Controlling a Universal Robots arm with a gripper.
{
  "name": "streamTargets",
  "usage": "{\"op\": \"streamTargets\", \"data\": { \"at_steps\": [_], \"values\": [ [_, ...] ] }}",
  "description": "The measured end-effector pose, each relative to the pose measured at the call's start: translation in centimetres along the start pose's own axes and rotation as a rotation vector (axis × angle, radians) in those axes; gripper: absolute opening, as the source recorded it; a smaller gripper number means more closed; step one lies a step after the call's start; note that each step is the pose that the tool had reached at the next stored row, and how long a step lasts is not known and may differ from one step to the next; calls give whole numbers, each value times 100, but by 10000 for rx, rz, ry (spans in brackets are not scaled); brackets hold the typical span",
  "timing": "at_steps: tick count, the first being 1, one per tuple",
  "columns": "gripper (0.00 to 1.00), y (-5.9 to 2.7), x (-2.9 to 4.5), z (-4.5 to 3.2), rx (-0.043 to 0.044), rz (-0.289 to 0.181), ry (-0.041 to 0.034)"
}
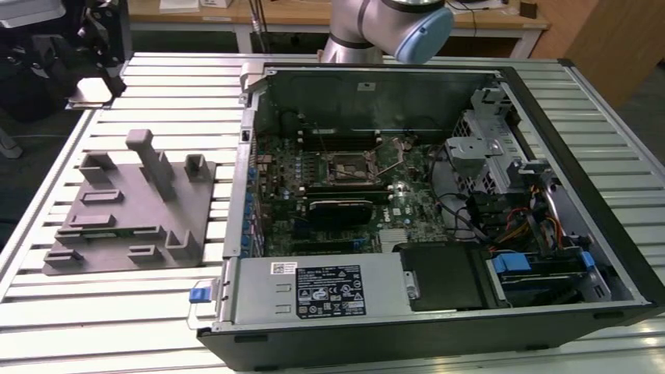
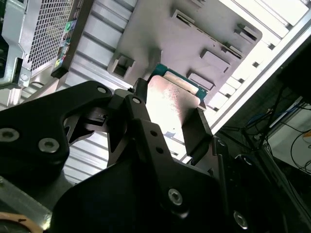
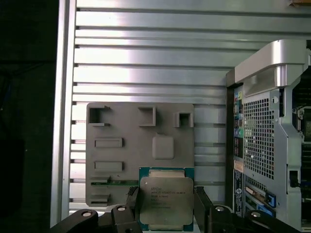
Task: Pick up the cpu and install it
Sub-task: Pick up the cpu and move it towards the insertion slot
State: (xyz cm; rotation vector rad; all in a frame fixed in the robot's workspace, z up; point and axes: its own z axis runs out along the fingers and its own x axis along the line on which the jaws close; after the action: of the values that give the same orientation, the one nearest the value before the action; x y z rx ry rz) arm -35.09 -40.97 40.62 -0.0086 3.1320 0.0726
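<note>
First wrist view: hand (image 3: 167,208) grips cpu (image 3: 166,194), silver top facing camera.

Faint print on cpu (image 3: 166,200), power supply label (image 1: 330,290), both illegible

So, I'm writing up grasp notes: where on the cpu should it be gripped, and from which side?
By two opposite thin edges, coming in square to its flat metal top. The cpu is a thin square, so only the edges offer grip; the gripper holds it that way, one jaw per side.
</note>
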Motion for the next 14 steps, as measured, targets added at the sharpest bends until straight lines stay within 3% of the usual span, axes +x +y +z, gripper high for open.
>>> {"op": "streamTargets", "data": {
  "at_steps": [14],
  "values": [
    [53, -1, -192, 1, 1, 0, 1]
  ]
}}
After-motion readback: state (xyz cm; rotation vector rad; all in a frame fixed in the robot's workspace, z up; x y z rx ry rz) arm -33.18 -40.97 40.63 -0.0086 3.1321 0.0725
